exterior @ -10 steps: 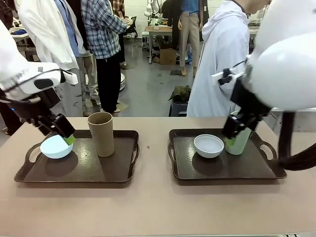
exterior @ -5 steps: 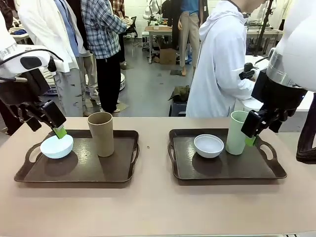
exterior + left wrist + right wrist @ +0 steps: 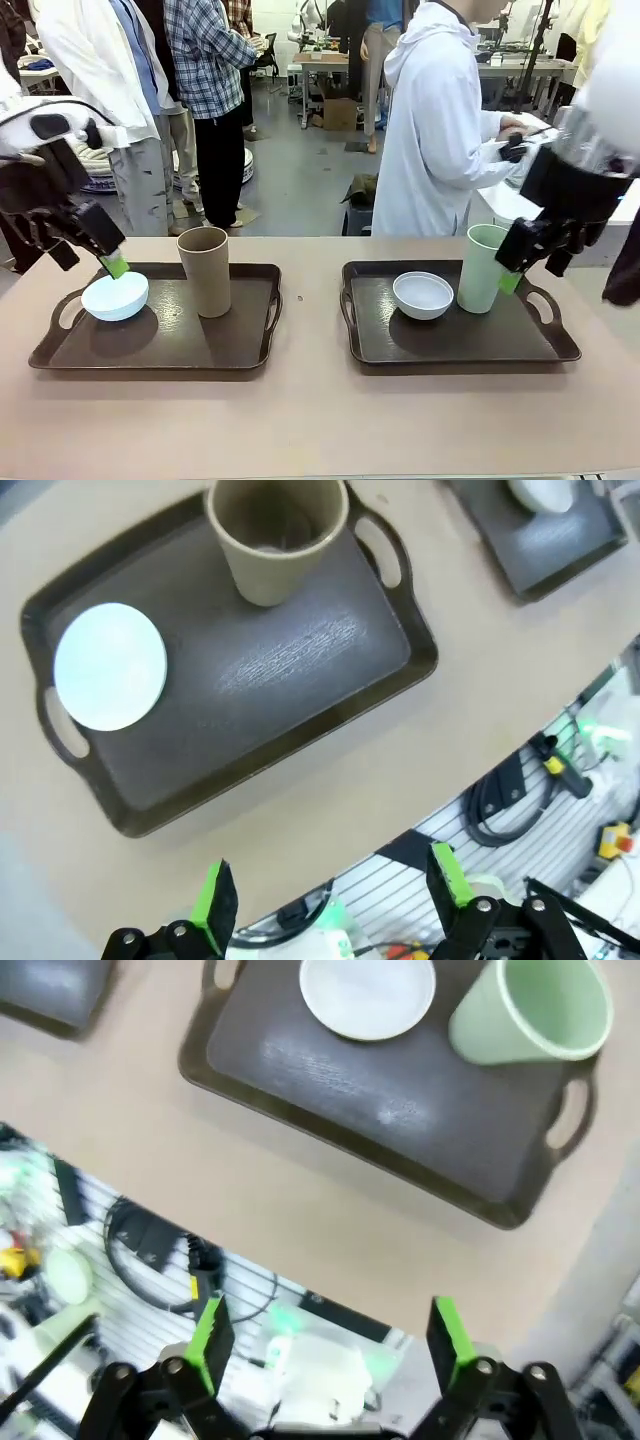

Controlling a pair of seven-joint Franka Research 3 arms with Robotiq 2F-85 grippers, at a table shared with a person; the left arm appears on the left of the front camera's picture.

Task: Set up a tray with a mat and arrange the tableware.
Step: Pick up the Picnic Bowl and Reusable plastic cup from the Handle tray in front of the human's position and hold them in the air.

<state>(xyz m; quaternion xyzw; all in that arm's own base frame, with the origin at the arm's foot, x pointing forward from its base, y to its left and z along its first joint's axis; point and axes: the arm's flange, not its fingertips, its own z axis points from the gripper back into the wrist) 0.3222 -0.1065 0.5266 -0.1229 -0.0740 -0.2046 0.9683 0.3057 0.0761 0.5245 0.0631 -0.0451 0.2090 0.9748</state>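
Rising, left pincer (image 3: 330,882) clears blue bowl (image 3: 115,296); right pincer (image 3: 328,1326), green cup (image 3: 482,268).

Left wrist view: greyish white bowl (image 3: 545,492) and its tray (image 3: 560,550), both cut by the picture's top edge. Right wrist view: other tray (image 3: 50,990) cropped at top-left; gear (image 3: 150,1250) beyond the tabletop edge, blurred.

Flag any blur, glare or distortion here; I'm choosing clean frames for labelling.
Front view: even light, tan cup sharp, soft shadow under the pale blue bowl. Left wrist view: wide-angle bowing, pale glare streak on the left tray. Right wrist view: soft throughout, faint sheen on the right tray.
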